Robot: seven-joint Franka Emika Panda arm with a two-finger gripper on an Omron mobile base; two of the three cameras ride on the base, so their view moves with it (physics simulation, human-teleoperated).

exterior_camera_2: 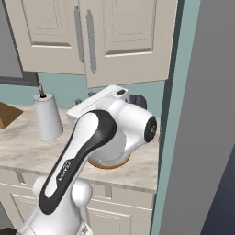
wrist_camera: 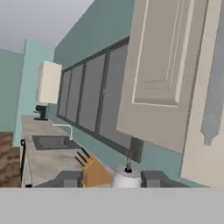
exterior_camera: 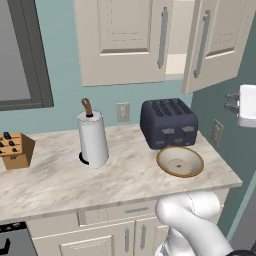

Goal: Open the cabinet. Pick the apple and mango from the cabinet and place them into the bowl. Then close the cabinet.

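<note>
the cabinet's right door [exterior_camera: 216,42] stands ajar, the bowl [exterior_camera: 180,161] on the desk [exterior_camera: 60,175] is empty, fruit unfetched; the claw [wrist_camera: 111,177] looks parted, holding nothing.

In my left base view, the cabinet [exterior_camera: 125,40] occupies the upper centre; its right door [exterior_camera: 220,42] stands ajar at the upper right. Below it, the countertop [exterior_camera: 60,180] carries the knife block [exterior_camera: 16,150] at far left, the paper towel roll [exterior_camera: 92,137] at centre, and the toaster [exterior_camera: 167,122] right of centre. The bowl [exterior_camera: 180,161] sits just before the toaster
</note>
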